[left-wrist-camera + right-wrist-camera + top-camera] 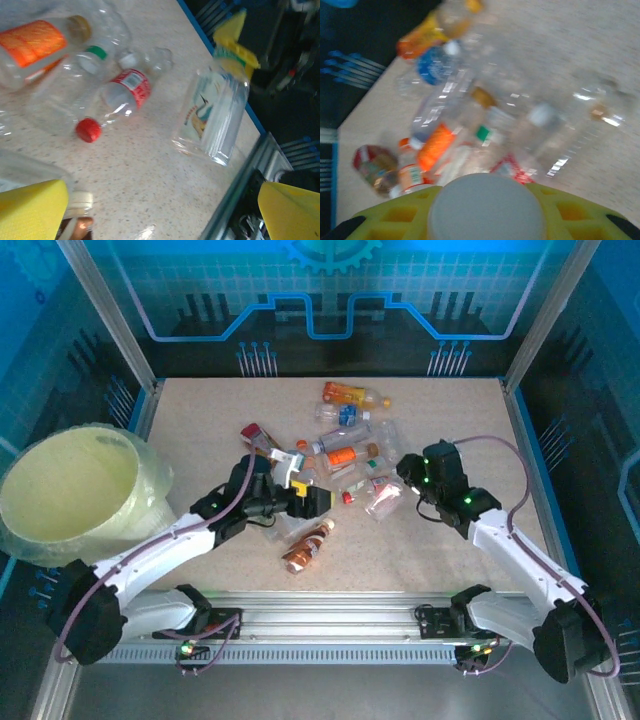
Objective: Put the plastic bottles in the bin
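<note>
Several plastic bottles lie in a heap mid-table: orange-labelled ones (345,393) (35,45), a red-labelled one with a red cap (125,95), a green-capped one (95,52) and a brown one (307,545). My left gripper (315,500) (165,207) is open over bare table beside the heap, with nothing between its yellow fingers. My right gripper (405,472) (485,200) is shut on the grey cap of a clear labelled bottle (215,115). That bottle hangs tilted with its base near the table. The cream bin (70,490) stands at the far left.
A metal rail (330,615) runs along the table's near edge, close behind the held bottle in the left wrist view. Blue-trimmed frame posts border the table's sides. The left arm stretches between the bin and the heap. The right wrist view is blurred.
</note>
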Action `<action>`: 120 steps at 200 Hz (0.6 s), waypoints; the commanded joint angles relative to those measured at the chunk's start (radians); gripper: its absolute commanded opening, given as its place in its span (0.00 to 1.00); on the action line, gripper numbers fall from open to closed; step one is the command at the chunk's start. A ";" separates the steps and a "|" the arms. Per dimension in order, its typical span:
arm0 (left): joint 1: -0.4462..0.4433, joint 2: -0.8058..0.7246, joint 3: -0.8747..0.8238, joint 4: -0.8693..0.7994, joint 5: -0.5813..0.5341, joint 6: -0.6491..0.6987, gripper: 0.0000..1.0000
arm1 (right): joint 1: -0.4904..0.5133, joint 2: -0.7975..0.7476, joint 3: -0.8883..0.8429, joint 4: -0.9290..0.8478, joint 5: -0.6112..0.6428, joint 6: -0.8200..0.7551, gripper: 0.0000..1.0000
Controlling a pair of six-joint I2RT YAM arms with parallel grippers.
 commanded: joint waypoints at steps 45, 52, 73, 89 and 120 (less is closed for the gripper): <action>-0.066 0.113 0.152 -0.064 0.153 0.167 0.99 | 0.156 0.054 0.214 0.037 -0.042 -0.267 0.24; -0.068 0.120 0.156 -0.063 0.160 0.171 0.99 | 0.167 0.060 0.228 0.036 -0.046 -0.270 0.25; -0.077 0.134 0.164 -0.052 0.197 0.182 0.99 | 0.193 0.065 0.250 0.048 -0.052 -0.287 0.24; -0.080 0.142 0.168 -0.046 0.231 0.183 0.98 | 0.206 0.064 0.260 0.057 -0.058 -0.303 0.25; -0.086 0.145 0.153 -0.013 0.181 0.170 0.94 | 0.214 0.065 0.264 0.093 -0.130 -0.312 0.24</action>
